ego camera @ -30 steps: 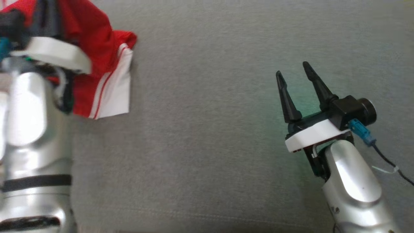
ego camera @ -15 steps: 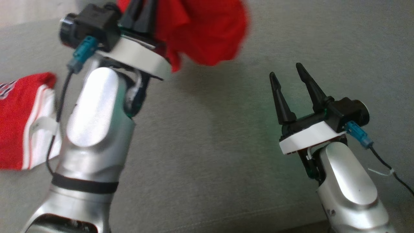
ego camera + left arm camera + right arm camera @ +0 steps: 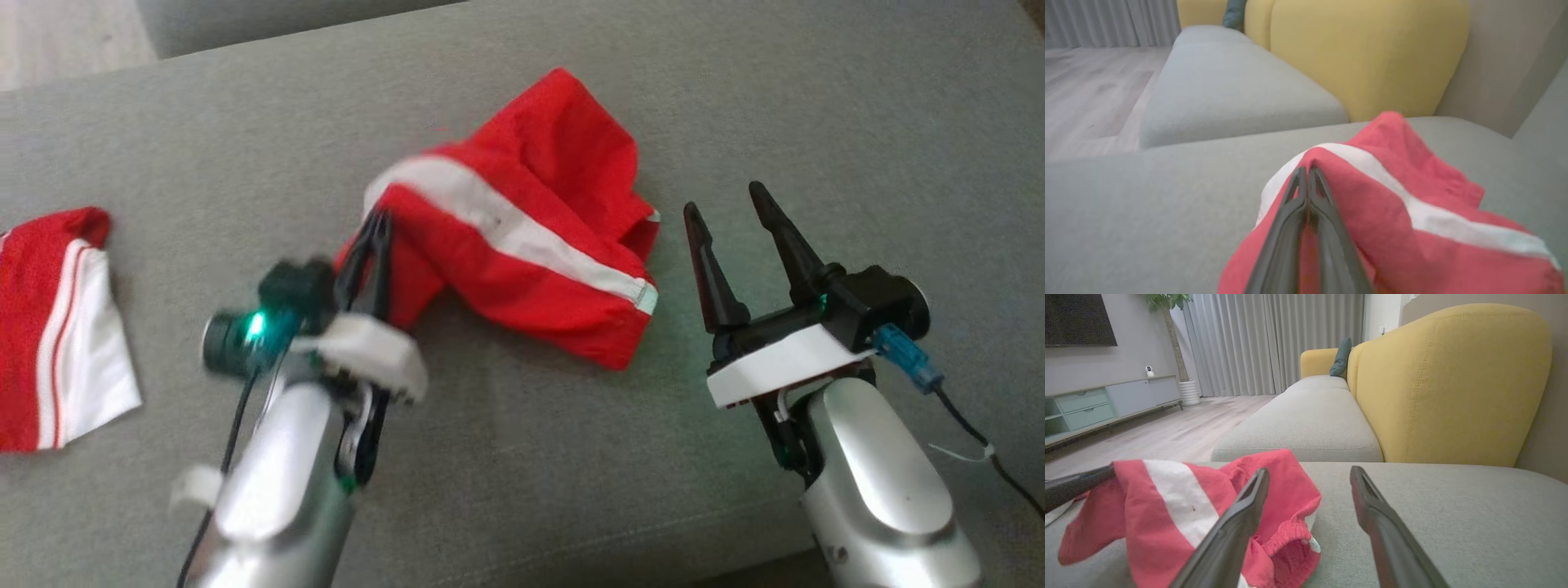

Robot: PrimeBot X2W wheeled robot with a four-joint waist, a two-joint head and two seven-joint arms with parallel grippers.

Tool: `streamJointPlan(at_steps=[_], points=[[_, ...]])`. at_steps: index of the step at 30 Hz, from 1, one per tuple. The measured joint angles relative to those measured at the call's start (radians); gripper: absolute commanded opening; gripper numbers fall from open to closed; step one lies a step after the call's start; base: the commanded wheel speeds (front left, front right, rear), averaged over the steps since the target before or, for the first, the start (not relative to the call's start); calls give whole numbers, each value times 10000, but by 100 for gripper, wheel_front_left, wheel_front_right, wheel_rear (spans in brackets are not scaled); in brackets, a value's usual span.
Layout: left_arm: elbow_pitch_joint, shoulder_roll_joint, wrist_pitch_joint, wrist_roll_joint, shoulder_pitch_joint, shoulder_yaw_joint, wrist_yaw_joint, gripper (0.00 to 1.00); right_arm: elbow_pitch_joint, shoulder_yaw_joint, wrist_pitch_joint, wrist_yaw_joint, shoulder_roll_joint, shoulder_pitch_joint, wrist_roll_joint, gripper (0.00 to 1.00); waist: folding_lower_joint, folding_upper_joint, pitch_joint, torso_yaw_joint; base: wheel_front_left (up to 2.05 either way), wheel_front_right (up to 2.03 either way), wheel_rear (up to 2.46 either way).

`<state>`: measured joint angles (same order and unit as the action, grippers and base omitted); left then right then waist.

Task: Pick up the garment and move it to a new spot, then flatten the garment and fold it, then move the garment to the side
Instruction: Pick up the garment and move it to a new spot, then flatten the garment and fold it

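Observation:
The garment (image 3: 531,245), red with a broad white stripe, lies crumpled on the grey sofa cushion (image 3: 522,474) in the middle of the head view. My left gripper (image 3: 377,220) is shut on its left edge. In the left wrist view the closed fingers (image 3: 1294,228) pinch the red cloth (image 3: 1412,196) at the white band. My right gripper (image 3: 725,200) stands open just right of the garment, apart from it. In the right wrist view its fingers (image 3: 1237,522) frame the garment's (image 3: 1167,506) elastic edge with nothing between them.
A second red and white cloth (image 3: 49,327) lies at the cushion's far left. A yellow sofa back (image 3: 1453,384) rises beyond the cushion, and another grey seat (image 3: 1306,424) runs on behind. Wooden floor (image 3: 1167,433) and a low cabinet (image 3: 1106,404) lie to the left.
The camera has shifted. My left arm swung from the far left to the middle with the garment, which now rests on the cushion. The right gripper has stayed open and moved along with the camera.

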<state>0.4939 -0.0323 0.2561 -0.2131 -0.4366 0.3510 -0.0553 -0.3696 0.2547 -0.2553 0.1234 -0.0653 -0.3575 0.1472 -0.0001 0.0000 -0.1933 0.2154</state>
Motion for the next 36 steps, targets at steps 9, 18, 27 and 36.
streamJointPlan(at_steps=[9, 18, 27, 36], points=[[-880, -17, -4, 479, 2078, -1264, -357, 100, -311, -56, 0, 0, 25, 252, 29, 100, 0, 0, 449, -827, 0, 0, 0], [-1919, -61, -4, 842, 3615, -1785, -512, 100, -876, -157, 0, 0, 44, 1034, 203, 100, 0, 0, 1235, -1314, 0, 0, 0], [-2033, -61, -4, 763, 3934, -1609, -514, 100, -1678, -366, 0, 0, 50, 1254, 752, 100, 0, 0, 1109, -1507, 0, 0, 0], [-2031, -63, -4, 736, 3642, -1363, -502, 100, -2709, -209, 0, 0, 61, 1018, 1789, 100, 0, 0, 565, -1919, 0, 0, 0]])
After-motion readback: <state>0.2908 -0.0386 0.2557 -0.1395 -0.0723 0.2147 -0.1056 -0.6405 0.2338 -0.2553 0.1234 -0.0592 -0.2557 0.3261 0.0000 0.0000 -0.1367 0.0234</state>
